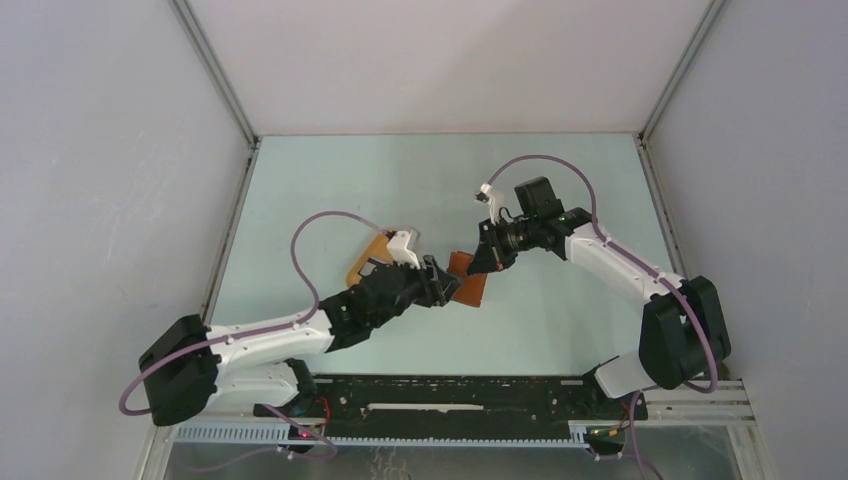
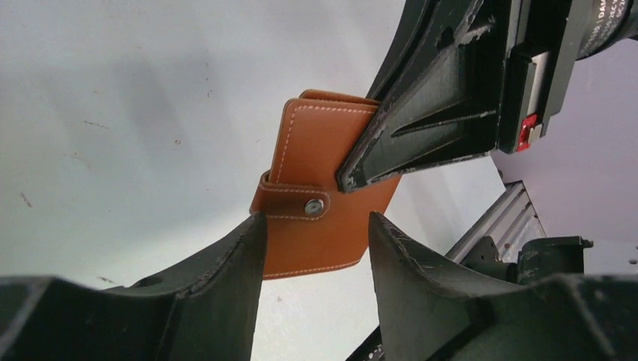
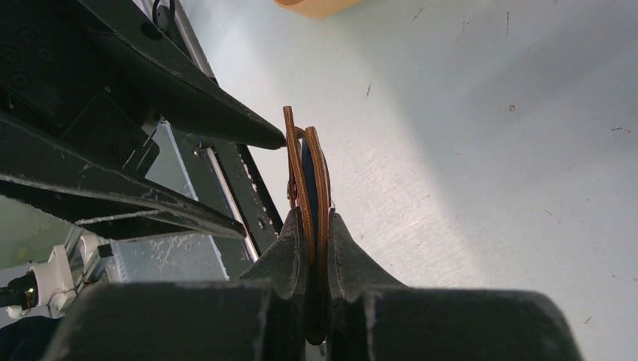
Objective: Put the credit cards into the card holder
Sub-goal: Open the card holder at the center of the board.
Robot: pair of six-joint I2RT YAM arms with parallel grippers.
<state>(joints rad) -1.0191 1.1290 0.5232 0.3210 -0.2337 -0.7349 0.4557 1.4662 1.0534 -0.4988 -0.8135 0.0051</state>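
Right hand (image 3: 317,248) clamped on the reddish-brown stitched leather folding card holder (image 2: 312,150). Holder is folded, snap strap across it, held on edge above the pale green table (image 1: 400,170). Left hand (image 2: 316,219) has its fingers apart, with the holder's free end just ahead of the gap.

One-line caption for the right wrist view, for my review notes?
Right gripper clamps the folded card holder; open left gripper alongside it.
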